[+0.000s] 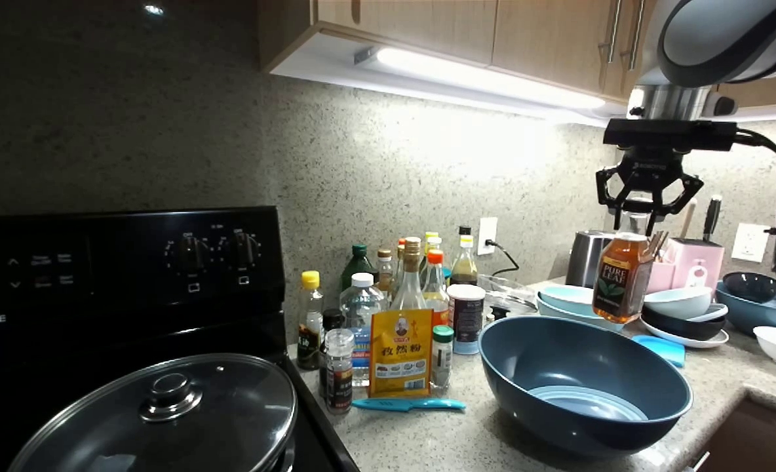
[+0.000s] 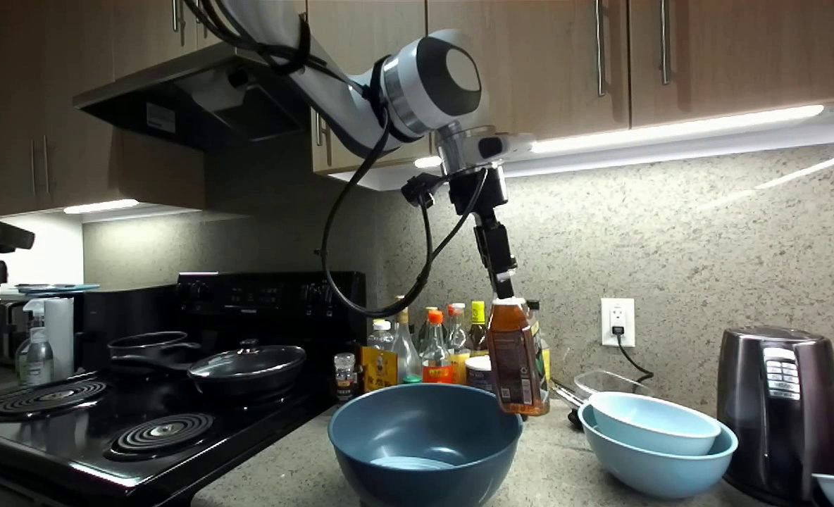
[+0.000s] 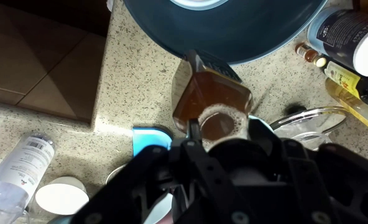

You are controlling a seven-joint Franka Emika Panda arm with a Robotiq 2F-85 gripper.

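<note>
Though aslant, bottle between jaws.

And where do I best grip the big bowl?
Probably by the rim, from above, jaws straddling it: the bowl stands mouth up, looks thin-walled and is far wider than the gripper, which now holds the bottle.

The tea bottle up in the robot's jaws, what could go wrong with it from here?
The jaws grip the tea bottle by its neck, so it might swing or slip. It hangs near the rim of the big blue bowl, so lowering it could knock the edge. I can't tell whether it is capped; if not, tilting may spill the tea.
</note>
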